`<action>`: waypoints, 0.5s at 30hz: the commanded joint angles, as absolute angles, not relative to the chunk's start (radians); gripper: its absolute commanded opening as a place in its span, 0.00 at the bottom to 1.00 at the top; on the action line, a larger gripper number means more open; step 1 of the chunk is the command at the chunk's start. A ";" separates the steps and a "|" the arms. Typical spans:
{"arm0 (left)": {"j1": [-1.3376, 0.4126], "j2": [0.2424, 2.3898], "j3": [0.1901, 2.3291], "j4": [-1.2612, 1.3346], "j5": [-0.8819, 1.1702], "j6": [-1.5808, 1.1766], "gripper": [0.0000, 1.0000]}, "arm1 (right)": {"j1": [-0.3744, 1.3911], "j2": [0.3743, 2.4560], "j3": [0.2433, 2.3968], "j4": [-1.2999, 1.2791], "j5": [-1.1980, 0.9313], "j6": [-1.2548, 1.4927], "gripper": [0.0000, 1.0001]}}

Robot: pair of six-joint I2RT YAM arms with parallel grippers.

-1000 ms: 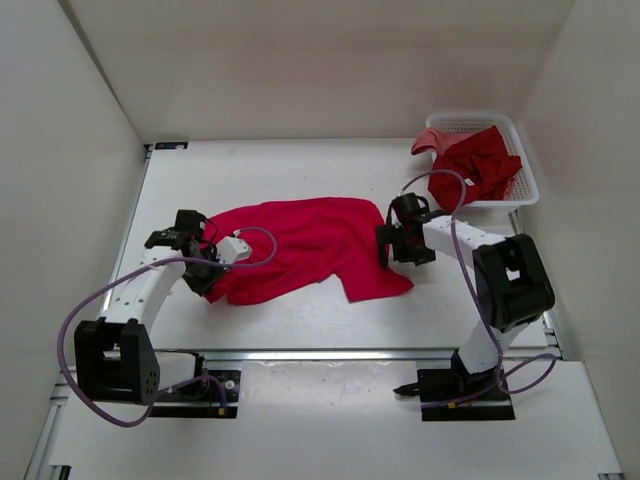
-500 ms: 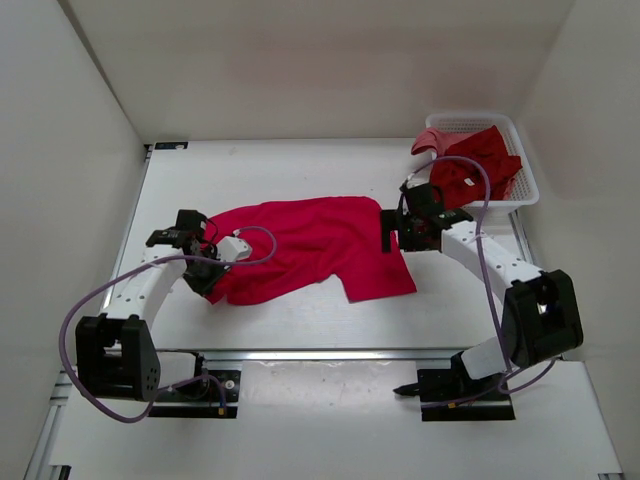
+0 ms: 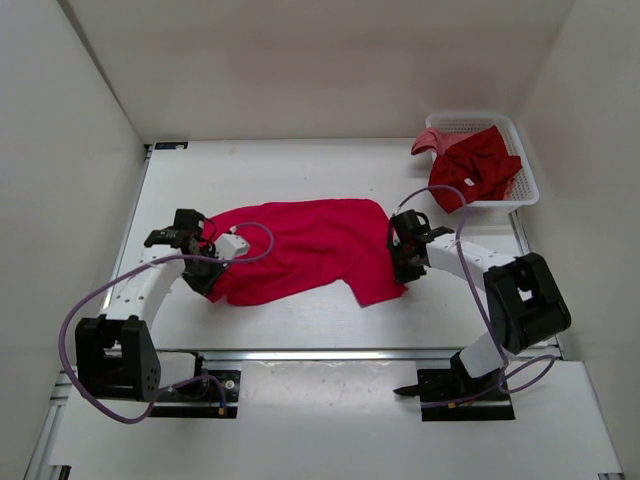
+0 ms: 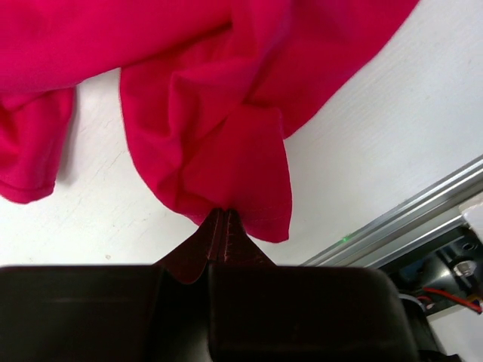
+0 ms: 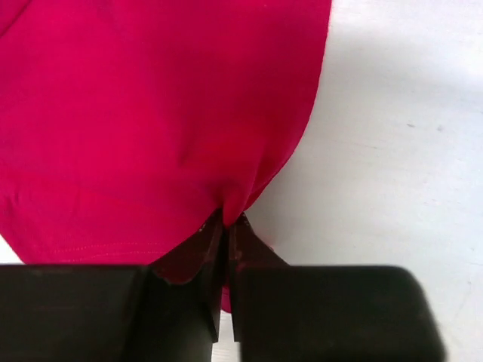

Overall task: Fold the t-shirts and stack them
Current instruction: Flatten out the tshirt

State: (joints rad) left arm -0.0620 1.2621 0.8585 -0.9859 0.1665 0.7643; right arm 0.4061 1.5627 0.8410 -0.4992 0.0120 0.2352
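The bright pinkish-red t-shirt lies spread and wrinkled across the middle of the frame on the white table. The left gripper is pinched tight on a bunched fold at the shirt's left edge. The right gripper is clamped on its right edge. At upper right, the dark crimson t-shirt and faded salmon pink t-shirt are heaped in the white mesh basket.

A bright pinkish-red shirt lies rumpled across a white tabletop. One bunched fold narrows towards the dark jaws at the bottom centre, which are pressed together on its hemmed edge. A metal rail crosses the lower right corner.
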 commanded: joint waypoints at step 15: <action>0.011 1.348 1.972 -1.014 0.063 0.480 0.00 | 0.535 1.375 1.799 -0.655 0.488 -0.157 0.00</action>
State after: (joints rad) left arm 0.0303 1.3689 1.7847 -0.9718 0.1368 0.5091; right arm 0.4068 1.4868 1.6463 -0.6437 0.2302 0.0330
